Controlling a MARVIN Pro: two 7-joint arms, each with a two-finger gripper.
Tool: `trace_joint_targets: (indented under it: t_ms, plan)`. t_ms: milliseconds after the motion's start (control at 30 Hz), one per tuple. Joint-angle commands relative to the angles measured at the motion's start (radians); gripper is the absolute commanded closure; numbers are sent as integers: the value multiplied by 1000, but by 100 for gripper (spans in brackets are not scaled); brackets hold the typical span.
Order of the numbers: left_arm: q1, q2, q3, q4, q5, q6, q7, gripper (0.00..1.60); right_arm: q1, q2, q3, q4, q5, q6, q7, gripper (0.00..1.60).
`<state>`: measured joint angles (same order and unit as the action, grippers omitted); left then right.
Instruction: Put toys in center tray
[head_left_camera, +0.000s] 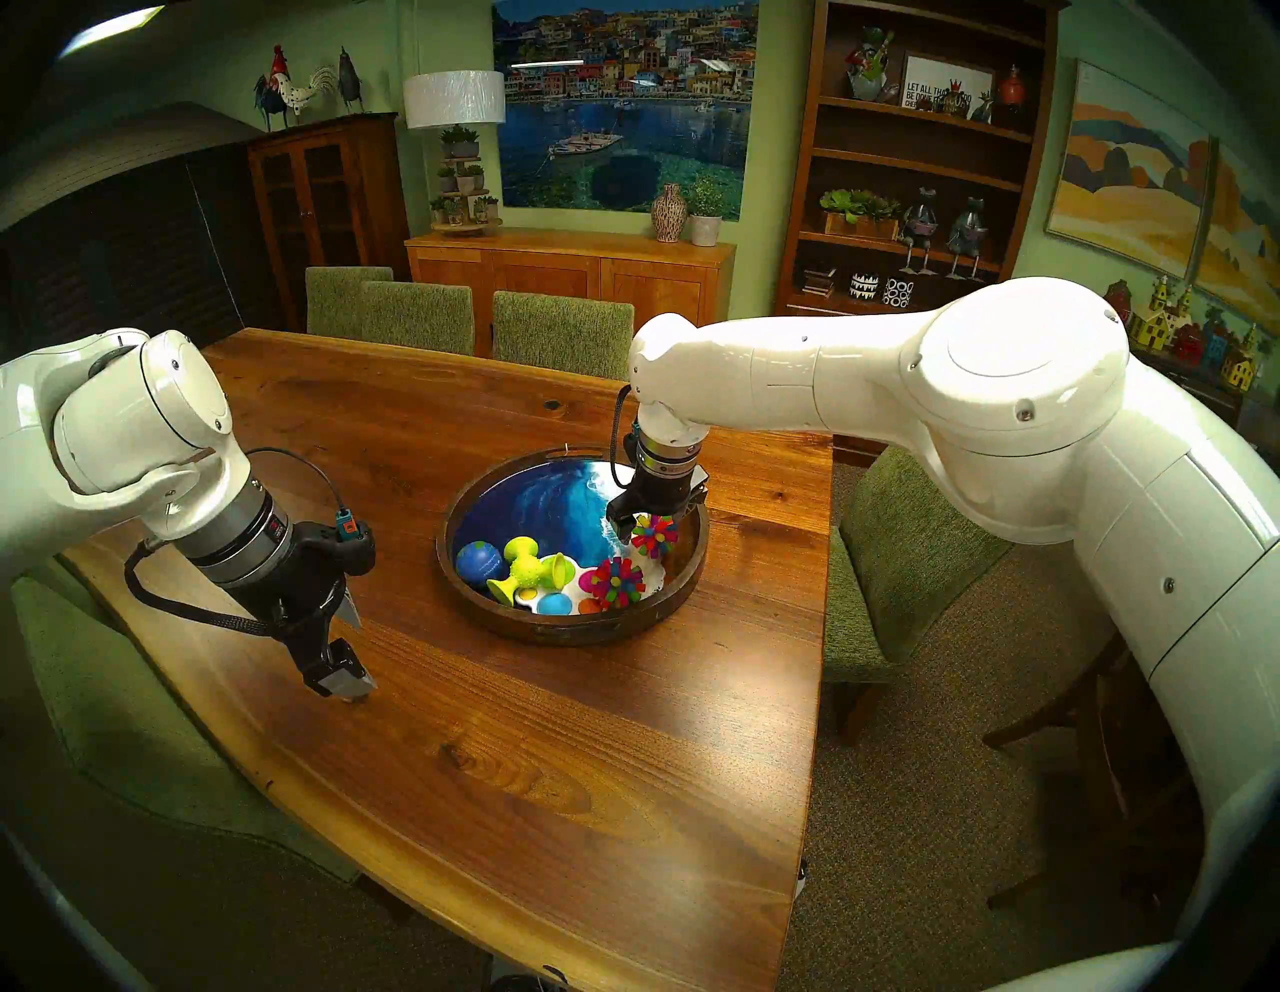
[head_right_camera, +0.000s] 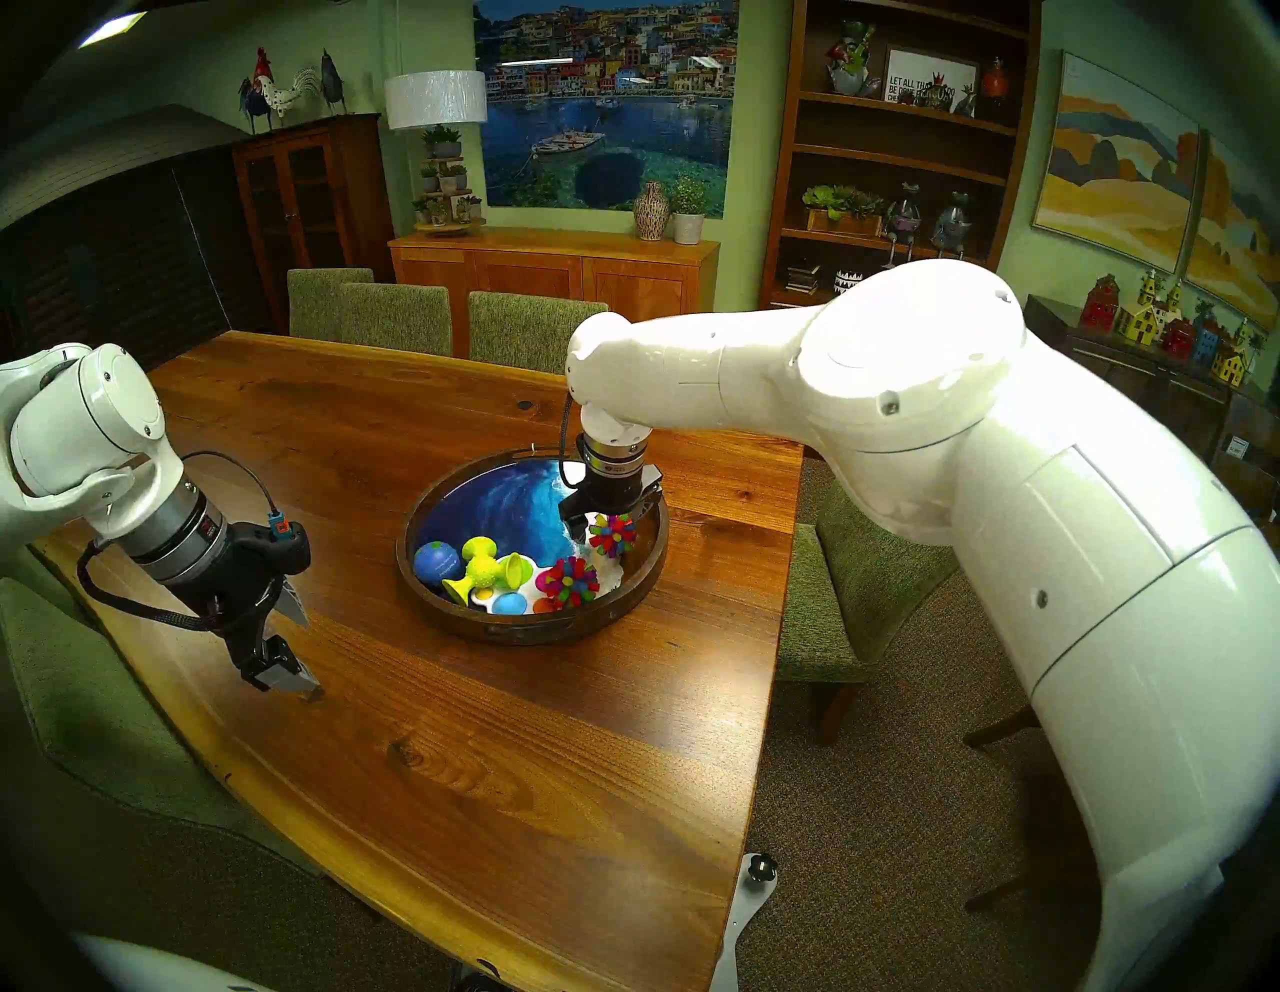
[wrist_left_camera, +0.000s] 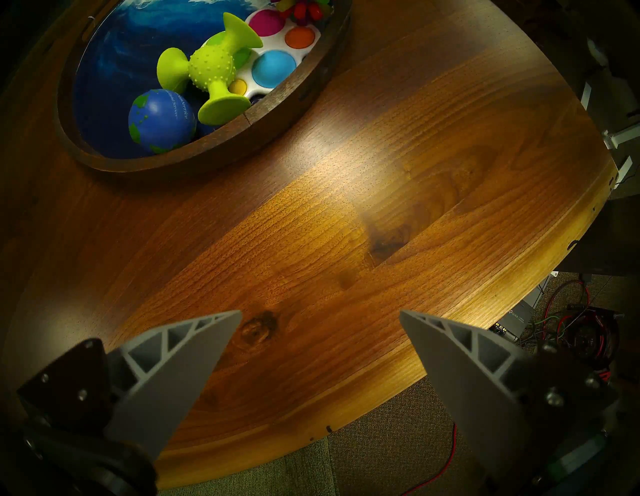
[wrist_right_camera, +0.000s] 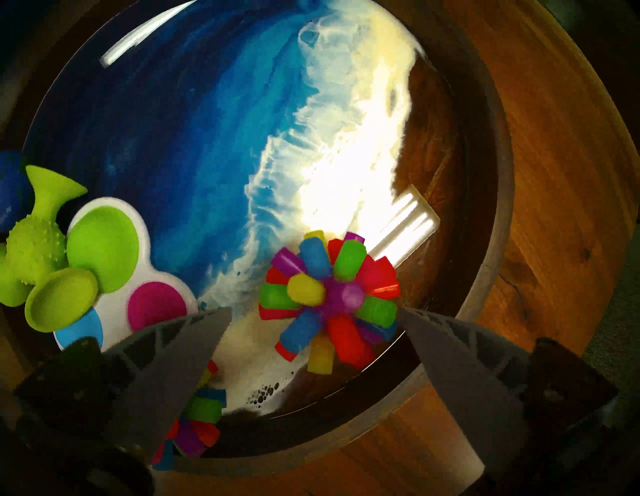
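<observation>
The round tray (head_left_camera: 568, 627) with a dark wooden rim and blue-and-white wave bottom stands mid-table. In it lie a blue-green globe ball (head_left_camera: 478, 562), a lime-green suction toy (head_left_camera: 523, 564), a white board with coloured domes (head_left_camera: 554, 605) and a multicoloured spiky ball (head_left_camera: 616, 583). My right gripper (head_left_camera: 656, 516) hangs open over the tray's right side. A second spiky ball (wrist_right_camera: 329, 298) is below its spread fingers, slightly blurred, on the tray bottom. My left gripper (head_left_camera: 357, 651) is open and empty, well above the table left of the tray.
The wooden table (head_left_camera: 554, 762) has a curved near edge. Green chairs (head_left_camera: 893, 589) stand at the right side and far end. Cables and equipment (wrist_left_camera: 581, 332) lie on the floor below the table edge in the left wrist view.
</observation>
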<state>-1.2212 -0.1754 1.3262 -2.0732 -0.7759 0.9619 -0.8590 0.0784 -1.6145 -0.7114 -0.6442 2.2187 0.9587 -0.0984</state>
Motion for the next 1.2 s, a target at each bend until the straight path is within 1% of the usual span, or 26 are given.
trace_joint_targets:
  t_ms: [0, 100, 200, 267, 333, 367, 533, 567, 667, 767, 833, 867, 900, 933, 1167]
  plan:
    - [-33, -13, -11, -2, -1, -2, -11, 0, 82, -9, -17, 45, -37, 1, 67, 0]
    - [-36, -15, -8, -2, -2, -2, -10, 0, 114, 1, -33, 22, -47, 1, 98, 0]
    - [-38, -16, -6, -2, -3, -2, -10, 0, 139, 20, -35, -4, -56, 1, 126, 0]
    - [-38, -17, -4, -1, -4, -2, -9, 0, 138, 33, -25, -11, -65, 1, 134, 0]
    - [-38, -17, -3, -1, -5, -2, -8, 0, 164, 46, -36, -58, -65, 1, 148, 0]
    - [-38, -17, -2, -1, -5, -2, -8, 0, 155, 48, -29, -62, -73, 1, 147, 0]
    - [-37, -18, 0, 0, -7, -2, -5, 0, 206, 77, -47, -187, -74, 1, 168, 0]
    - [-36, -18, 1, 1, -8, -2, -5, 0, 202, 82, -39, -198, -76, 1, 169, 0]
    - [-34, -18, 2, 1, -9, -2, -3, 0, 232, 101, -42, -254, -76, 1, 176, 0]
    - [-33, -18, 3, 2, -9, -2, -2, 0, 234, 117, -30, -279, -82, 1, 173, 0]
    - [-32, -18, 4, 2, -10, -2, -1, 0, 263, 130, -32, -314, -84, 1, 173, 0]
    - [-32, -18, 5, 2, -10, -2, -1, 0, 291, 138, -39, -334, -84, 1, 174, 0]
    - [-32, -18, 5, 2, -10, -2, -1, 0, 291, 138, -39, -334, -84, 1, 174, 0]
    - [-31, -18, 5, 2, -10, -2, -1, 0, 269, 147, -26, -329, -88, 1, 172, 0]
    - [-31, -18, 7, 3, -11, -2, 0, 0, 318, 202, -15, -389, -98, 1, 169, 0]
